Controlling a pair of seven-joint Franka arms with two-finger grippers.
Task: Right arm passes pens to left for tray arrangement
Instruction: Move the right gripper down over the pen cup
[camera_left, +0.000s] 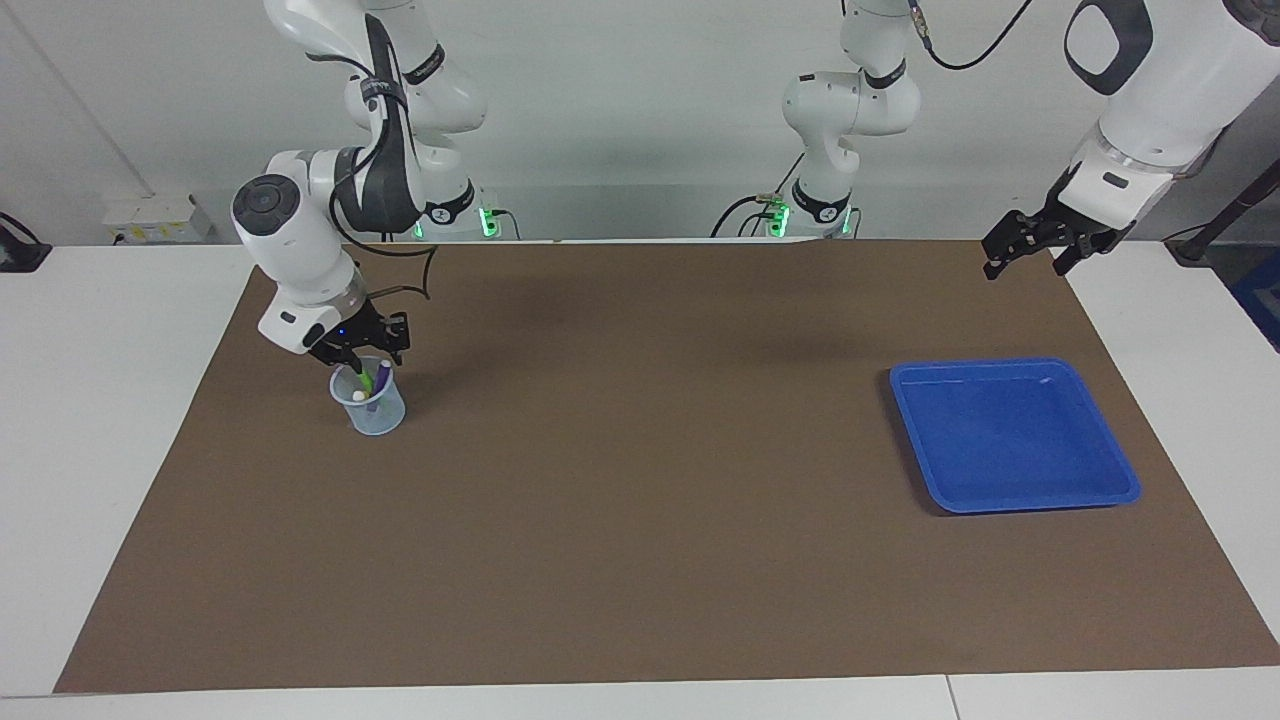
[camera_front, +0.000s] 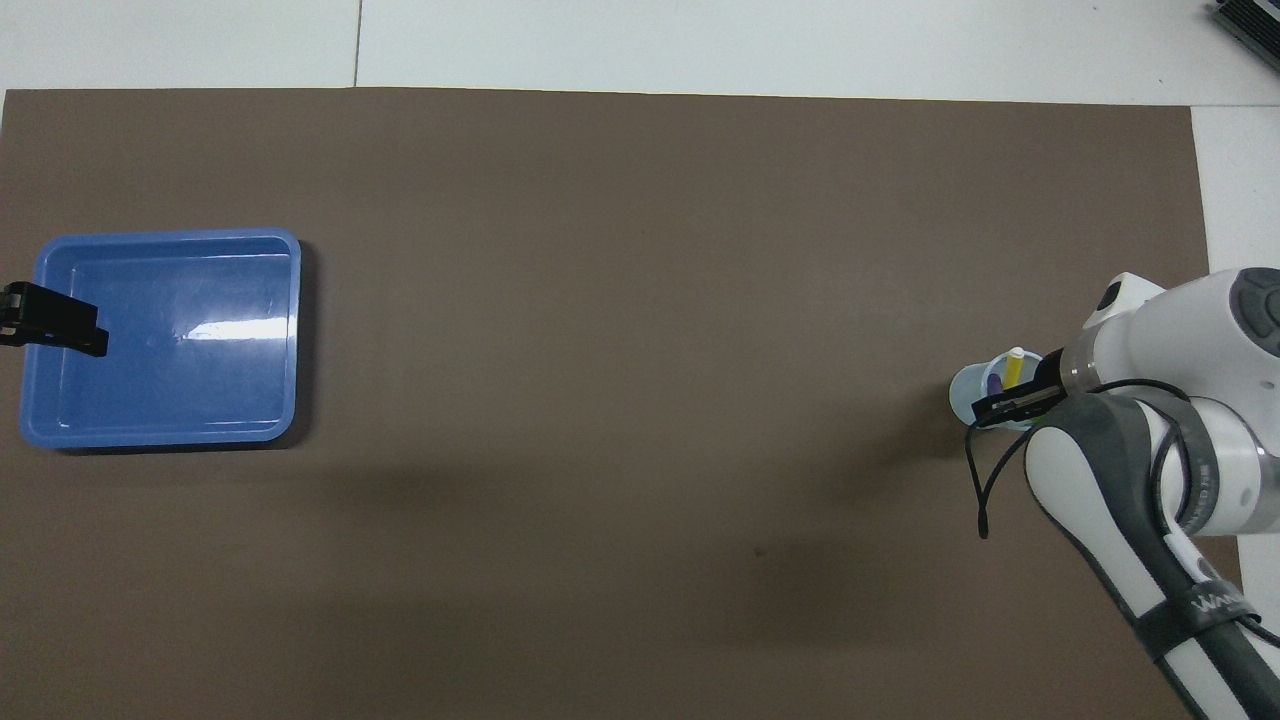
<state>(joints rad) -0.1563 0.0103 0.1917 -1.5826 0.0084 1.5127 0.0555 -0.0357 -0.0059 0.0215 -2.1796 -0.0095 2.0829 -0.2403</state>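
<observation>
Directly under the right gripper (camera_left: 362, 356) stands the cup (camera_left: 372, 408) of pens (camera_left: 381, 377), grip unclear; left gripper (camera_left: 1027, 244) waits above the tray (camera_left: 1011, 436), fingers spread, empty

White table (camera_left: 120, 450), brown mat (camera_left: 640, 520) over it, blue tray (camera_left: 1120, 470) and translucent cup (camera_left: 385, 415) well apart on mat

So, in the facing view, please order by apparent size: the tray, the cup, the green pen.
1. Tray, clearly the largest.
2. Cup, much smaller.
3. Green pen, smallest; only the part above the cup's rim shows, under the right gripper.
</observation>
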